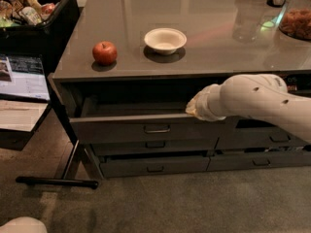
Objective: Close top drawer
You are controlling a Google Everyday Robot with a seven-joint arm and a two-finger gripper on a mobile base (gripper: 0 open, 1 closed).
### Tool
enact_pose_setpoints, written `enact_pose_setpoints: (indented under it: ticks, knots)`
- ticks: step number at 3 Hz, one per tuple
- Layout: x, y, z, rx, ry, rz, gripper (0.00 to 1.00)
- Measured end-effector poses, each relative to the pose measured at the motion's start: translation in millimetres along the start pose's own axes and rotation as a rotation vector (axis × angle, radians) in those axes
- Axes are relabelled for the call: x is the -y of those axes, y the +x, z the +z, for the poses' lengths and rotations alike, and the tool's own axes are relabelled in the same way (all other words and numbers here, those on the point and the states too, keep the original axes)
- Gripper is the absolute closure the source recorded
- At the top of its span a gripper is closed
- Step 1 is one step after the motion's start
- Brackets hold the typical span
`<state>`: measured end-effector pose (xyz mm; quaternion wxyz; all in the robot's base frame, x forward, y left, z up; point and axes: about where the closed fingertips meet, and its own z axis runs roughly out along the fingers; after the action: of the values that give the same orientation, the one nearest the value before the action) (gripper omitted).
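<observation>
The top drawer [146, 126] is a wide dark-grey drawer under the left part of the counter, pulled out a short way, with a small metal loop handle [157, 129] on its front. My white arm reaches in from the right. My gripper [191, 108] is at the arm's tip, against the top edge of the drawer front, right of the handle. The wrist hides most of it.
A red apple [105, 52] and a white bowl [165, 40] sit on the grey counter [209, 28]. Lower drawers [155, 165] lie below, one slightly open. A black bin of items [34, 8] and a black stand base [56, 181] are at the left.
</observation>
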<state>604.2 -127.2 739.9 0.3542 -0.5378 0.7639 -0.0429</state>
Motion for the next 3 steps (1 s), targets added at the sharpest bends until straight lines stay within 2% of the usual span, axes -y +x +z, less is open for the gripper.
enact_pose_setpoints:
  ticks: [1,2,3]
  knots:
    - [-18.2,36.0,-5.9,-0.013,-0.112,0.048,1.0]
    - [-41.4,59.6,-0.6,0.003,-0.24,0.073,1.0]
    - [-57.6,67.0,15.7,0.027,-0.333,0.053,1.0]
